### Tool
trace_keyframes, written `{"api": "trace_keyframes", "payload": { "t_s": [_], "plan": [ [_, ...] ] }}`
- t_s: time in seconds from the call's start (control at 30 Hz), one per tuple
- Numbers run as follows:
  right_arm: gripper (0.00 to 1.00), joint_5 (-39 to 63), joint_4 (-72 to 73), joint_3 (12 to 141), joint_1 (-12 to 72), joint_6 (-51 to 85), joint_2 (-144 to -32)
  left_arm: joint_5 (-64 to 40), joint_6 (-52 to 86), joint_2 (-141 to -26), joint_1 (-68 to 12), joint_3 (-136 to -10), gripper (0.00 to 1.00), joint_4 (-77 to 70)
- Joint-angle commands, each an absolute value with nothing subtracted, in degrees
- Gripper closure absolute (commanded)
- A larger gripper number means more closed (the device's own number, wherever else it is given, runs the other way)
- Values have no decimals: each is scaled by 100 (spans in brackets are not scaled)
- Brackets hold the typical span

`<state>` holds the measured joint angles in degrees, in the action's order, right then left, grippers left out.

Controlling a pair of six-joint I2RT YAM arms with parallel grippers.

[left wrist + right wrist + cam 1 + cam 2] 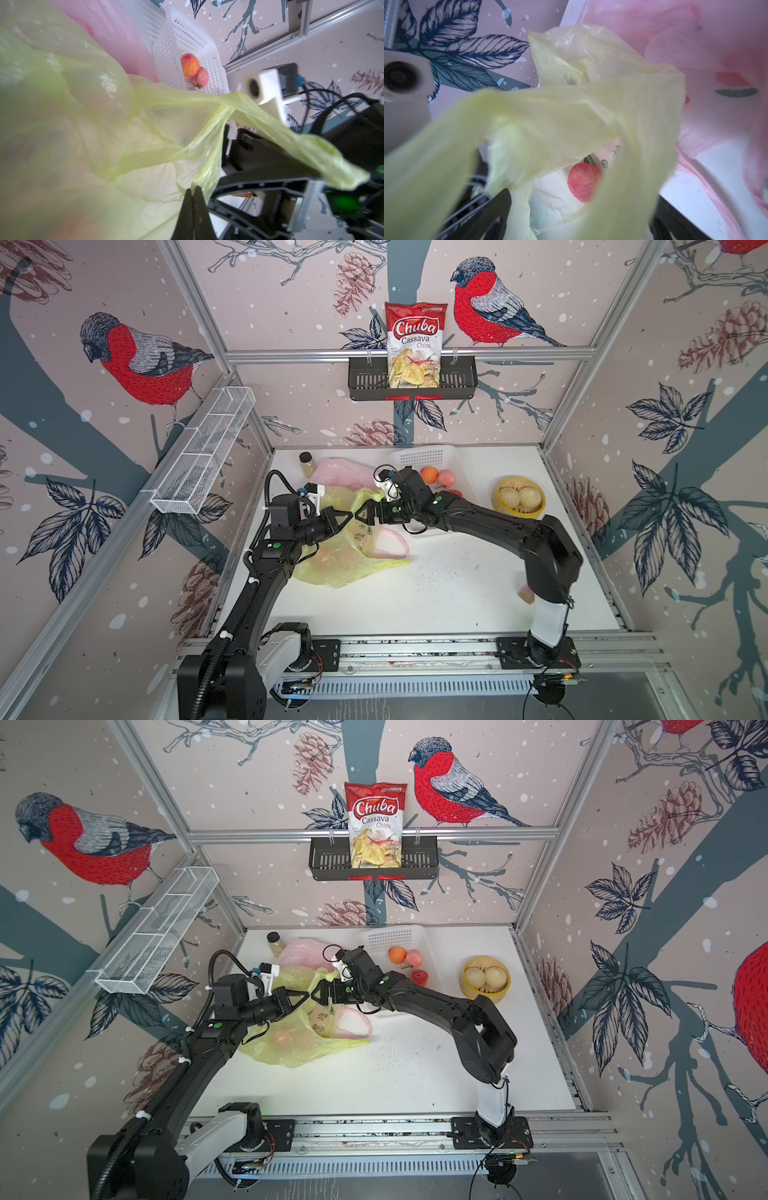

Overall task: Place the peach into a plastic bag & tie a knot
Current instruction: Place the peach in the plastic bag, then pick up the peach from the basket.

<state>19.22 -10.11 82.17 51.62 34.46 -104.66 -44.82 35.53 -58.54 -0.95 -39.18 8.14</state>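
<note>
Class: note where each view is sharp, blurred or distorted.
Both top views: evenly lit, chips bag lettering crisp. Left wrist view: yellow bag blurred, peaches in the white basket sharp. Right wrist view: yellow bag smeared, peach inside clearer.

Bare table (457, 593) in front; yellow bag (345, 568) and white basket (424, 458) behind.

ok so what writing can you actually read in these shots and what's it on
"Chuba": brand on the chip bag in the black wall basket.
"Cassava Chips": same bag, under the brand.
Small print at that bag's top corner: too small to read.
Printed characters on the yellow bag: too blurred to read.
Red and green print on the pink bag: blurred, unreadable.
</note>
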Motion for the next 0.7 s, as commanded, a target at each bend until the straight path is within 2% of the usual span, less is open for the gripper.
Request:
{"api": "trace_keyframes", "payload": {
  "t_s": [0.0,0.13,0.27,0.4,0.53,0.6,0.67],
  "plan": [
    [0,906,-1820,7718,5013,2791,-9723,-4500,3541,-5871,-81,-3915,100,494],
    [1,331,-2018,7044,4595,2575,-8640,-4539,3504,-5919,-88,-3906,100,470],
    [9,-110,-1926,6623,3639,2417,-8170,-4544,3463,-5898,-88,-3868,100,510],
    [15,-775,-2363,7166,2958,2198,-8980,-4543,3473,-5854,-80,-3785,100,485],
    [23,-1300,-2668,7920,2855,2066,-10071,-4561,3506,-5873,-82,-3714,100,431],
    [23,-1549,-2811,8243,2848,2032,-10531,-4570,3509,-5860,-82,-3694,100,420],
    [19,-1727,-2923,8447,2847,2051,-10854,-4570,3516,-5845,-87,-3672,100,413]
  ]
}}
